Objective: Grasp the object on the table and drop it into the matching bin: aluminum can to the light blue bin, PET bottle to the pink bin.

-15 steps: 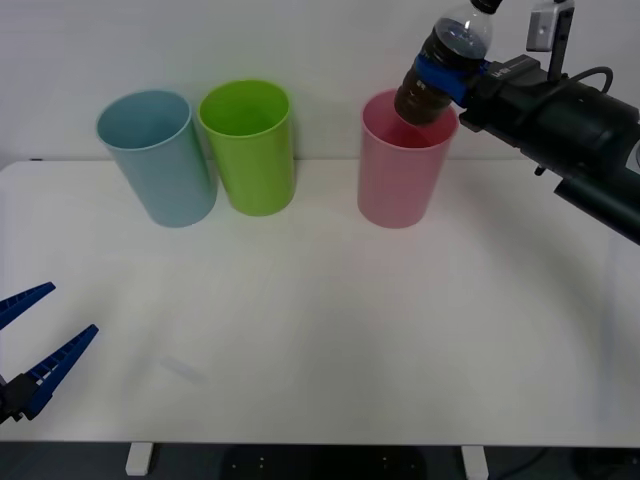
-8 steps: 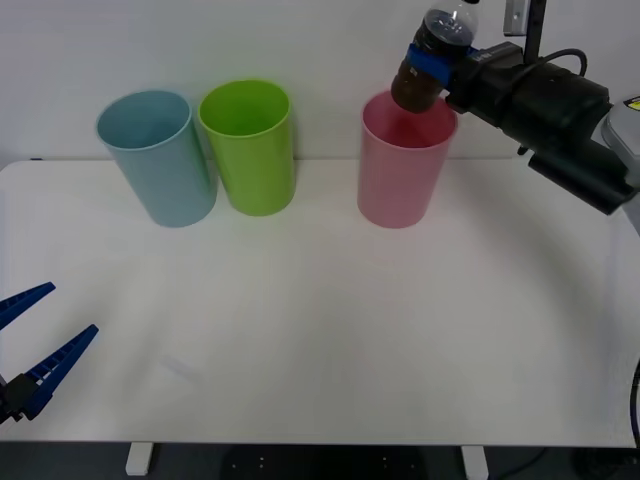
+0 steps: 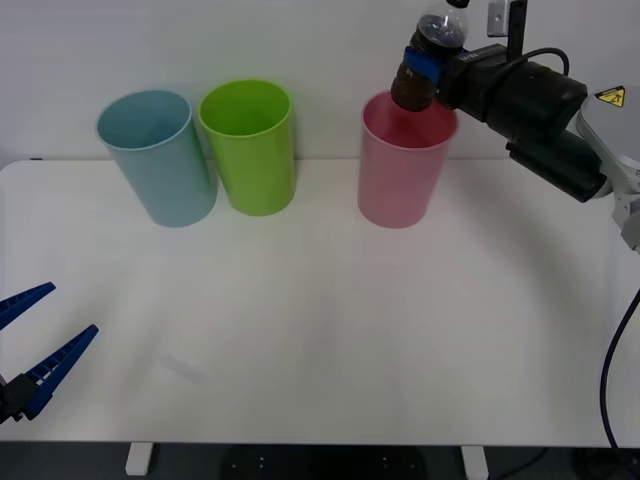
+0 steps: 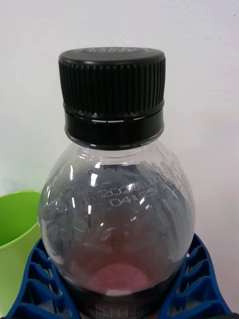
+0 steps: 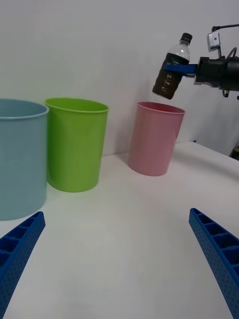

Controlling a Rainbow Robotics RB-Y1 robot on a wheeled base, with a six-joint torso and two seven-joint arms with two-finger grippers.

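pet bottle (image 3: 428, 62) held above the pink bin (image 3: 402, 165)

the right gripper (image 3: 432, 68) pinched the tilted bottle at its label band, its base just over the bin's rim. the left gripper (image 3: 30, 345) hung spread over the table (image 3: 330, 320) near its front left edge, well apart from the light blue bin (image 3: 158, 158).

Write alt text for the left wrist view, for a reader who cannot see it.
The right gripper holds the PET bottle, tilted, just above the pink bin on the white table. A lime green bin and the light blue bin stand beside it, with the open left gripper well above the table.
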